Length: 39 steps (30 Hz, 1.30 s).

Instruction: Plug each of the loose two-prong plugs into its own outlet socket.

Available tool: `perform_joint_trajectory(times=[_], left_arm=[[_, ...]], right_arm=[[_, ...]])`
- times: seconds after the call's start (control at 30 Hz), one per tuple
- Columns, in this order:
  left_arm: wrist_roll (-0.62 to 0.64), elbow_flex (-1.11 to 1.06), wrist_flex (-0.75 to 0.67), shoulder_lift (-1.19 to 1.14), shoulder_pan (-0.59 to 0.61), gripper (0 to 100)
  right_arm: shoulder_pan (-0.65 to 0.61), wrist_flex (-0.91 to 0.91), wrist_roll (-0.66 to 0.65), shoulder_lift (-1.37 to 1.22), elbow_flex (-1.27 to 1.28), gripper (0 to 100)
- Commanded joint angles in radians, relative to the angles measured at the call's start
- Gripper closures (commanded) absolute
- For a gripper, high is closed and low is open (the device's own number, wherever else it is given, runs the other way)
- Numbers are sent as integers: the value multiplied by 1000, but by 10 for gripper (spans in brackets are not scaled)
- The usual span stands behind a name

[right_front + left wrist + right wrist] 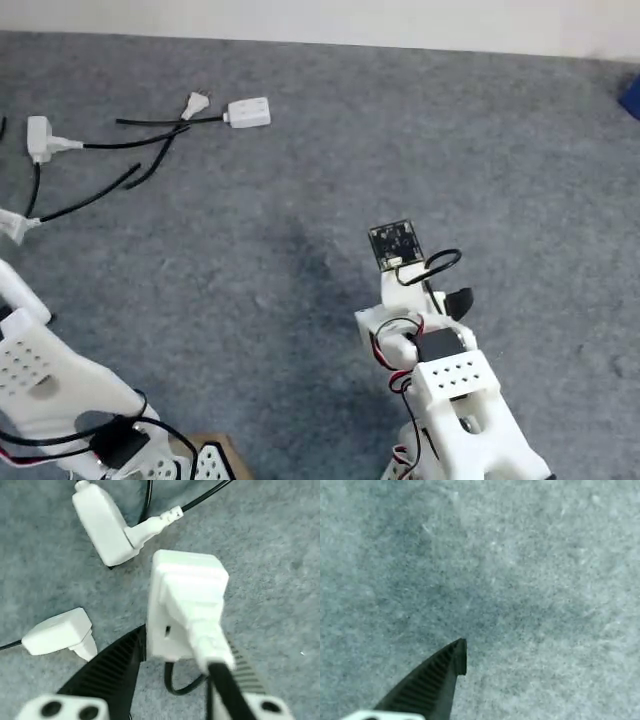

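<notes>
- The left gripper (187, 647) was pinching a white outlet socket (172, 575), which sat between its two black fingers (117, 665) and was raised off the grey mat (280, 555).
- A white plug (197, 615) was seated in that socket's face, with its black cord (172, 682) looping beneath.
- The right gripper (460, 652) hung over a bare stretch of the mat, well apart from all the cords. It was spread fully open.
- Just beside the held socket, a white connector (57, 630) lay on the mat. I could not tell whether it was a plug or a socket.
- Farther out lay a second socket (102, 525) with a second plug (150, 525) pushed into its end, its cord trailing away across the mat.
- Farthest off, in the high view, a third socket (248, 112) rested on the mat. A loose two-prong plug (195, 103) lay near its cord end, not inserted, and its own black cord curved back toward the arms.
</notes>
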<state>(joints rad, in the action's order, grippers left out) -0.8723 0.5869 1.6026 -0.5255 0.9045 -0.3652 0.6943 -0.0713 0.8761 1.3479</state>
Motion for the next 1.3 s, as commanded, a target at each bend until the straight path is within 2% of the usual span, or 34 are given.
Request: perform_joint_trajectory(times=[0.0, 0.2, 0.37, 0.67, 0.73, 0.87, 1.03, 1.13, 1.27], left_arm=[[-11, 42, 8, -24, 2, 691], [-12, 44, -2, -62, 2, 691], [-6, 114, -100, -65, -36, 691], [-5, 236, -133, -64, -325, 691], [46, 274, -213, -76, -398, 691], [241, 283, -535, -160, -513, 691], [270, 285, -954, -363, -611, 691], [270, 285, -1068, -478, -642, 691], [270, 318, -1103, -604, -653, 691]], right_arm=[[7, -15, 14, 19, -5, 452], [7, -15, 14, 19, -5, 452], [7, -15, 14, 21, -5, 452], [12, -13, 15, 16, -12, 452], [12, -13, 15, 16, -12, 452], [12, -13, 15, 15, -7, 452], [12, -13, 15, 15, -7, 452], [12, -13, 14, 15, -7, 452], [8, -13, 12, 15, -7, 452]])
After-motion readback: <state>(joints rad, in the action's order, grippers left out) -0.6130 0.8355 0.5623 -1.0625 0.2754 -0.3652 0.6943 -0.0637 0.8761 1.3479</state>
